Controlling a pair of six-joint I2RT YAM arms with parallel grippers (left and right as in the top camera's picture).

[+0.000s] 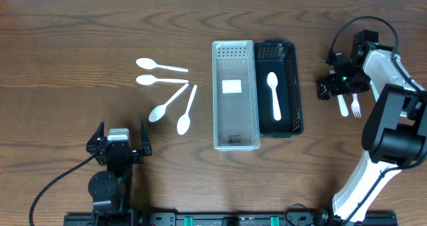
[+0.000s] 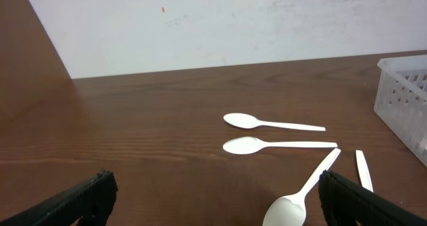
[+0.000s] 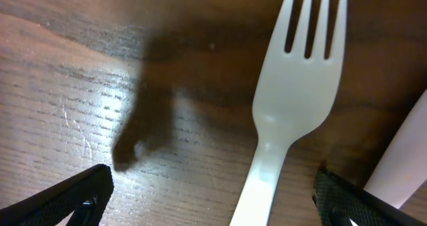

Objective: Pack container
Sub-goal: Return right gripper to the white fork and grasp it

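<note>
**Overhead view.** My right pincer (image 1: 341, 86) hung over a white fork (image 1: 356, 107) and a second white handle (image 1: 343, 106) at the right edge of the desk (image 1: 67, 46). My left pincer (image 1: 121, 131) hung raised at the front left, well apart from everything. A clear tray (image 1: 235, 96) and a black tray (image 1: 279, 88) stood side by side, touching, in the middle. One spoon (image 1: 273, 93) lay in the black tray. Four loose spoons (image 1: 167, 105) fanned out to the left of the clear tray.

**Left wrist view.** My left pincer (image 2: 220, 206) stood wide apart and empty, with the loose spoons ahead of it and a corner of the clear tray at the right.

**Right wrist view.** My right pincer (image 3: 210, 206) was likewise spread and held nothing. The fork lay flat between its fingers, tines pointing away, with the second white handle just beside it. I judged the fork to be thin plastic: very light, smooth, somewhat springy, and flat against the wood, so likely to skid or flip. The narrow neck below the tines looked the soundest place to pinch it, across its width.
</note>
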